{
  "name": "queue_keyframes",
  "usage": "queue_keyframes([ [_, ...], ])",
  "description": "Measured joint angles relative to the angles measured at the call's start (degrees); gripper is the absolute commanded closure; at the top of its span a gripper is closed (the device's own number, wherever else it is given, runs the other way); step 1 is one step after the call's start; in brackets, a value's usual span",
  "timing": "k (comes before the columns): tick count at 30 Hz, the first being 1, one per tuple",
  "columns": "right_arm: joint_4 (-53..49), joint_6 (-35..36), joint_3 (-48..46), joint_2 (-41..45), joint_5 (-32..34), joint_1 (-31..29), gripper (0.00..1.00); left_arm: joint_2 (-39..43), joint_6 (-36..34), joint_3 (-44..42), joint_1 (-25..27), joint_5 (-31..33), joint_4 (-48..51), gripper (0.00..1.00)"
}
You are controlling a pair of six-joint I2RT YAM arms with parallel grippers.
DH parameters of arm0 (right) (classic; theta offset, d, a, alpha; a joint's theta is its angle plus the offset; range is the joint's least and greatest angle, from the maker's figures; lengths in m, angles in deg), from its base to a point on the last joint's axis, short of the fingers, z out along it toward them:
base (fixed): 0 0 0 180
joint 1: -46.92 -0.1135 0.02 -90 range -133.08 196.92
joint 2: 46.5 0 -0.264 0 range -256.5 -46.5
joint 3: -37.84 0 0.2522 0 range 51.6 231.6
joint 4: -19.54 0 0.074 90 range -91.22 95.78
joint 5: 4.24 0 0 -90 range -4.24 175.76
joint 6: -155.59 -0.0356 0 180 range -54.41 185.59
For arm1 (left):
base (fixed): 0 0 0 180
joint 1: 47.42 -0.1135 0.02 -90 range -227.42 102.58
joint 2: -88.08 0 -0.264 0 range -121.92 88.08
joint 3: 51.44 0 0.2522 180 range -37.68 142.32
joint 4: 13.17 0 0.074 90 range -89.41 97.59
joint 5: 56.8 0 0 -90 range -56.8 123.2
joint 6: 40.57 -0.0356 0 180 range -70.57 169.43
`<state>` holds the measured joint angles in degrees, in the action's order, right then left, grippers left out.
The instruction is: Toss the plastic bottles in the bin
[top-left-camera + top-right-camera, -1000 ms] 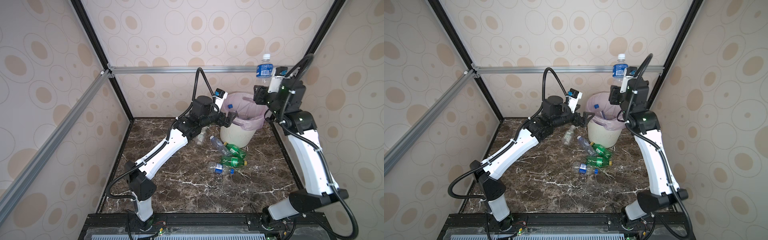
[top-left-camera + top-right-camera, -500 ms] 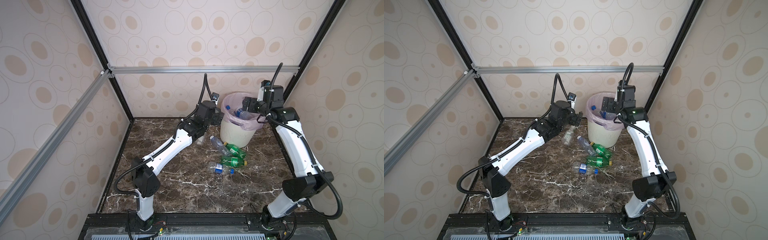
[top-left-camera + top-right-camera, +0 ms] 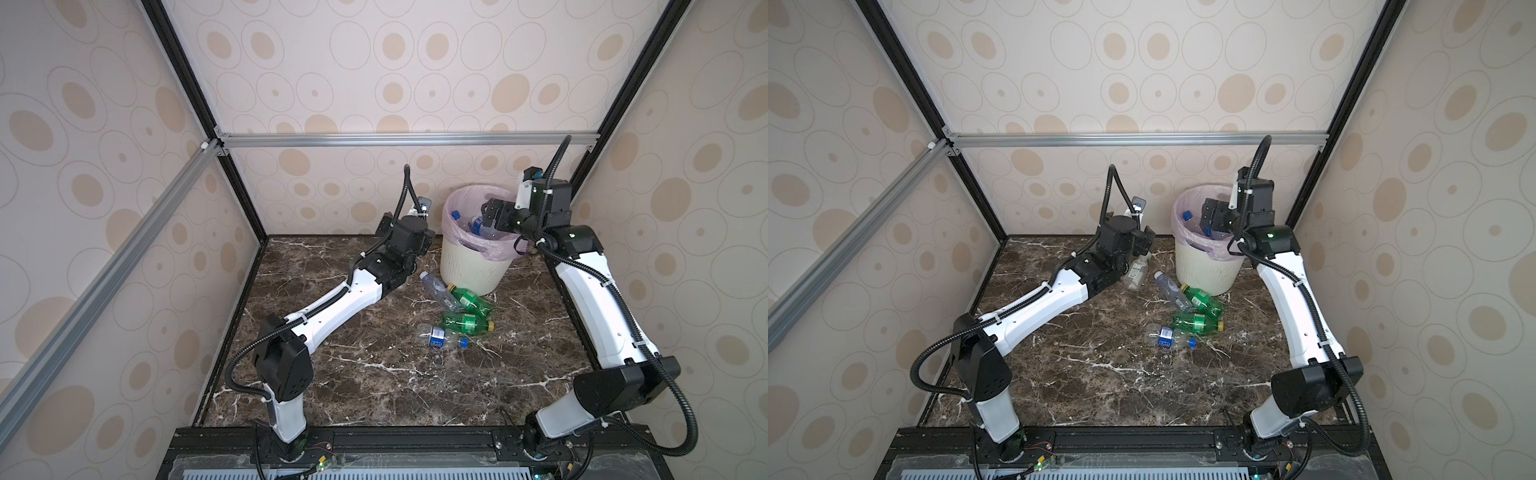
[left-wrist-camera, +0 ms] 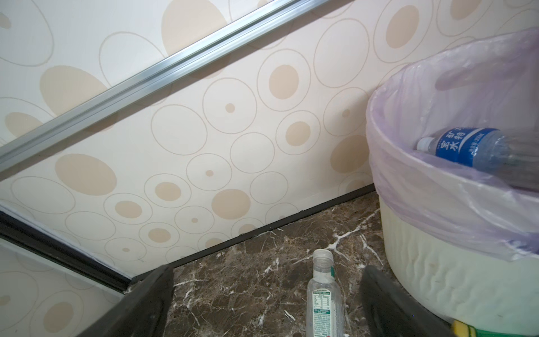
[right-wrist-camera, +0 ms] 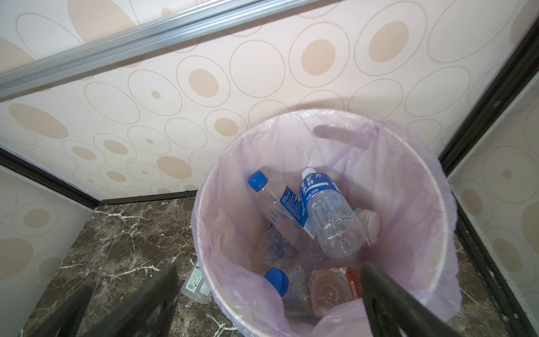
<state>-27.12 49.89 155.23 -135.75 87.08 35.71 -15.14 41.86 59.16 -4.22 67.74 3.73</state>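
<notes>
The bin point(image 3: 469, 266) stands in the far right corner of the tabletop point(image 3: 374, 374) and is lined with a lilac bag point(image 5: 408, 163).

The right tool point(image 5: 268, 271) is positioned over the bin mouth. Its jaws are spread wide and hold nothing. Several bottles point(image 5: 329, 216) lie inside the bin, mostly clear with blue or white caps.

The left tool point(image 4: 268, 271) sits low near the far edge, just beside the bin. Its jaws are spread wide and empty. A white-capped bottle point(image 4: 322, 294) lies on the tabletop between them; contact cannot be determined.

Four more lie on the tabletop in front of the bin:
- a clear bottle point(image 3: 436, 289)
- two green bottles point(image 3: 469, 299)
- a blue-labelled bottle point(image 3: 440, 336)
</notes>
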Motion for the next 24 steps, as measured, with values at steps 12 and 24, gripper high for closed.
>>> queue_keyframes([
  [12,4.09,1.46,-9.29,4.09,0.85,-8.90,0.00,-5.53,6.93,5.31,-2.19,4.42,9.88,0.01],
  [24,6.51,1.40,-23.47,7.48,4.52,-16.20,0.00,-13.64,23.87,9.25,-14.25,-15.72,22.43,0.01],
])
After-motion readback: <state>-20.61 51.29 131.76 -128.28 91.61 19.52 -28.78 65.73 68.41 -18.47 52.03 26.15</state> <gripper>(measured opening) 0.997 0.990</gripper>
